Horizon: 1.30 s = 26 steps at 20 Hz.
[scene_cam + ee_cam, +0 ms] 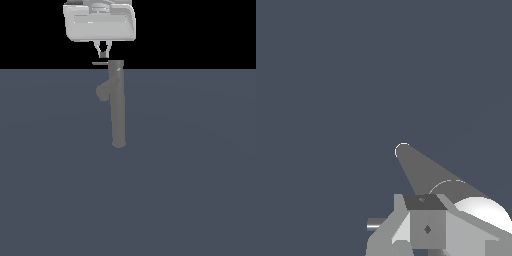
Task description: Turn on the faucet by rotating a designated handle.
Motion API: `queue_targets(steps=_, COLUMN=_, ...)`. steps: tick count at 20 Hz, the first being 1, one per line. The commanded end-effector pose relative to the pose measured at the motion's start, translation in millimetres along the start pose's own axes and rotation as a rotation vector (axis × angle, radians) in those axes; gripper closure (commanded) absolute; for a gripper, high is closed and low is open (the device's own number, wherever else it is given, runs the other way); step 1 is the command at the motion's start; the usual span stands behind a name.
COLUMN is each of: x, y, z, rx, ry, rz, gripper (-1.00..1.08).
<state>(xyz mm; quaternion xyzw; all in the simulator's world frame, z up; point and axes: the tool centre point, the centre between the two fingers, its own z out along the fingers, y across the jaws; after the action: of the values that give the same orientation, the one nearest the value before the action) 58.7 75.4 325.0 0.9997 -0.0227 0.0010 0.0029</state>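
My gripper (102, 55) hangs right above the faucet's (118, 107) top, fingers close together just over the thin flat handle (100, 63), not pinching it. Faucet's a slim grey column, stubby spout (103, 91) below the handle.

Tall, thin grey faucet (118, 107), standing straight up on the flat blue-grey floor (190, 175). Round like a pipe, dull and not shiny. Short fat spout (104, 91) sticking out near the top, tipped down toward the exterior view's left. Thin flat grey handle (99, 63) poking out sideways from the very top, also toward the exterior view's left.
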Motion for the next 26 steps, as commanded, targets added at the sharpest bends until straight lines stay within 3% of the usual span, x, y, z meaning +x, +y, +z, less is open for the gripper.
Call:
queue_targets(steps=1, x=7.8, y=-3.1, z=10.2, rx=0.003, ry=0.000, rz=0.002, gripper=1.08)
queue_targets(steps=13, x=16.6, y=-7.0, z=24.3, rx=0.006, ry=-0.003, rz=0.004, gripper=1.08)
queue_targets(steps=26, x=-21.7, y=-18.7, z=24.1, rx=0.006, ry=-0.002, rz=0.004, gripper=1.08)
